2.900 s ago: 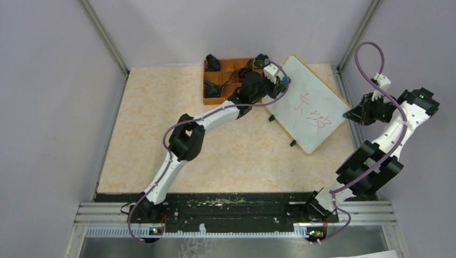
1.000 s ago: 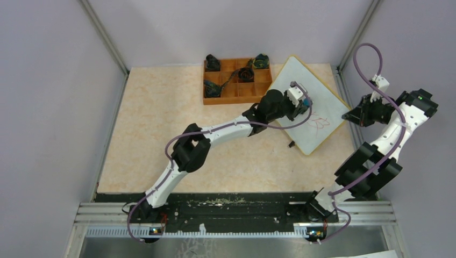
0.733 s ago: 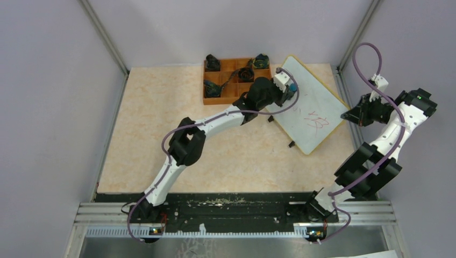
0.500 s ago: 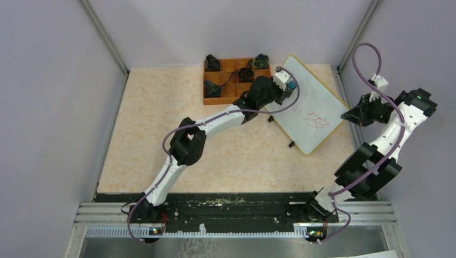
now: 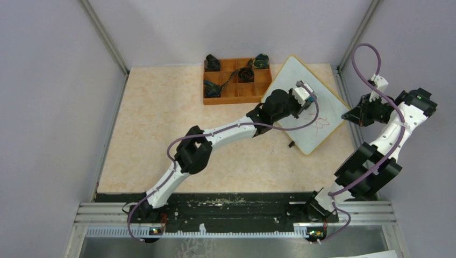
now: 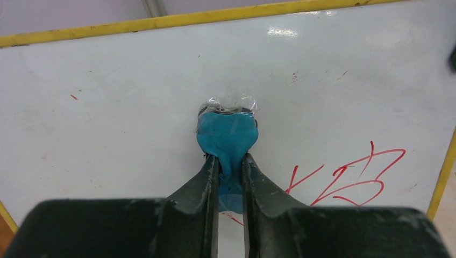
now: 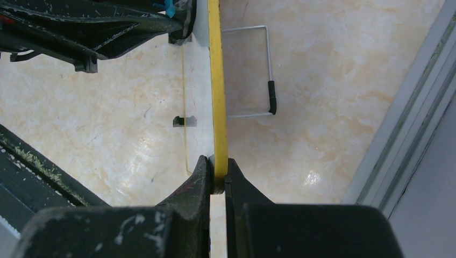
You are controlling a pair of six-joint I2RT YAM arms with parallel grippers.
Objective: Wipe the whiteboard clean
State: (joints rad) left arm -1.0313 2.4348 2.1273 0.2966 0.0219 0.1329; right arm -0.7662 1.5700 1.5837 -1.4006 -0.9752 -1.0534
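Note:
The whiteboard lies tilted at the table's back right, propped at an angle. Faint red marks remain on its lower right part, and they show more sharply in the left wrist view as red marks. My left gripper is shut on a blue eraser, whose tip presses on the whiteboard just up-left of the marks. At the board's right corner my right gripper is shut on the yellow frame, both jaws clamped on its edge.
An orange compartment tray with dark items stands just left of the board, near my left forearm. A wire stand with a black tip props up the board's back. Grey walls and a metal post stand close behind my right arm.
My left gripper swept with the eraser from the board's upper left corner back down to its middle. The red writing is fainter and smaller than before. The right arm has not moved.

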